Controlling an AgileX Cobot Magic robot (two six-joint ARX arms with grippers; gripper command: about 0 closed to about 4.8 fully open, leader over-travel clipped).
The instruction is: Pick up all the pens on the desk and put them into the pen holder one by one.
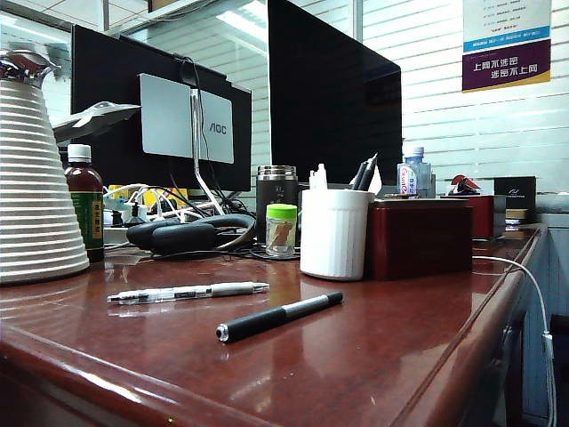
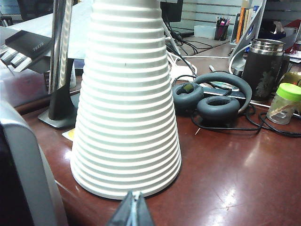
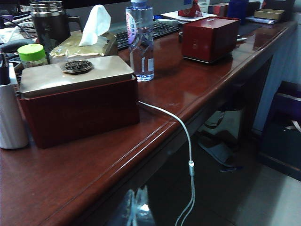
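Both pens lie free on the glossy reddish-brown desk [image 1: 373,356]: clear-barrelled pen [image 1: 187,292] at 10 o'clock of the black-and-silver pen [image 1: 277,318]. White ribbed pen holder [image 1: 333,234] behind, already crowded. Left gripper [image 2: 133,212] and right gripper [image 3: 136,209] parked at the desk edge, fingers pressed together. I fear round barrels rolling off.

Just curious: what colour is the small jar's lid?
Bright green lid on the small jar, clearest in the exterior view.

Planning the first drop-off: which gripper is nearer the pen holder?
Right, probably: the right gripper sits at the desk edge, pen holder in sight; the left gripper faces the white cone, farther off.
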